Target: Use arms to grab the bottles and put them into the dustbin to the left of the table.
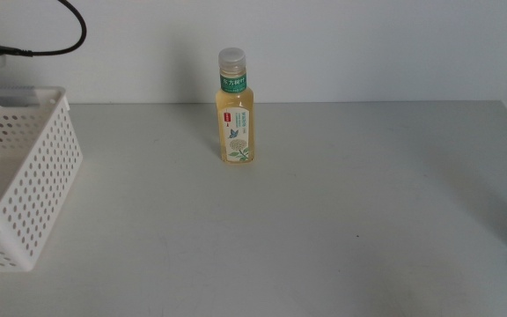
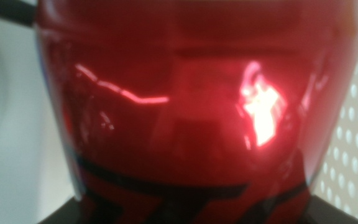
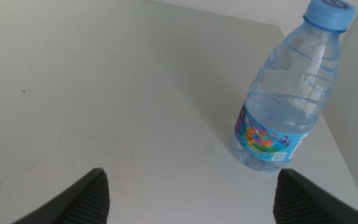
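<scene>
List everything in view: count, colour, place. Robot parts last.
tea bottle: one, pale yellow with green neck label, upright at the table's far middle.
water bottle: one, clear with blue cap, upright near the table's right edge.
can: one, red, filling the left wrist view, over the basket.
basket: one, white, perforated, at the table's left.
table: one, light grey.
cable: one, black, far left.
left gripper: over the basket, holding the can.
right gripper: open, short of the water bottle.

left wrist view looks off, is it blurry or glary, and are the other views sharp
Left wrist view: the red can fills the frame, soft and out of focus, with a bright glare patch. Middle view: even light, tea bottle sharp. Right wrist view: water bottle clear, faint shadow.
</scene>
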{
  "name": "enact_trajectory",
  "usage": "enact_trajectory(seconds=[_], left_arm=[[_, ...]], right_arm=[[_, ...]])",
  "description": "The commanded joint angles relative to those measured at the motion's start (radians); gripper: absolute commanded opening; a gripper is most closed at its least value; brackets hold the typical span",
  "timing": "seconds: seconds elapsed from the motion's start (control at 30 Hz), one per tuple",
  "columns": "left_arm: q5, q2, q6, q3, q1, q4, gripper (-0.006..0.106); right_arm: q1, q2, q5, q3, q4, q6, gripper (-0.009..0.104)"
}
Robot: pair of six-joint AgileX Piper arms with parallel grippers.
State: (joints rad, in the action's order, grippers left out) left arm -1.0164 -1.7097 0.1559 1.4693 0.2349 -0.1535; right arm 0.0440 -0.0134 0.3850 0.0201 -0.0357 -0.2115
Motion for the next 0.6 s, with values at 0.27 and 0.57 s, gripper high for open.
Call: enact_trajectory(seconds=[0.27, 0.57], left_arm=[[0.06, -0.092, 0.001, 0.041, 0.0, -0.002, -0.002], [0.058, -0.187, 0.0, 0.041, 0.0, 0.028, 0.0]], right_arm=[[0.007, -0.022, -0.062, -0.001, 0.008, -0.009, 0.068], [0.007, -0.022, -0.062, -0.001, 0.008, -0.009, 0.068]])
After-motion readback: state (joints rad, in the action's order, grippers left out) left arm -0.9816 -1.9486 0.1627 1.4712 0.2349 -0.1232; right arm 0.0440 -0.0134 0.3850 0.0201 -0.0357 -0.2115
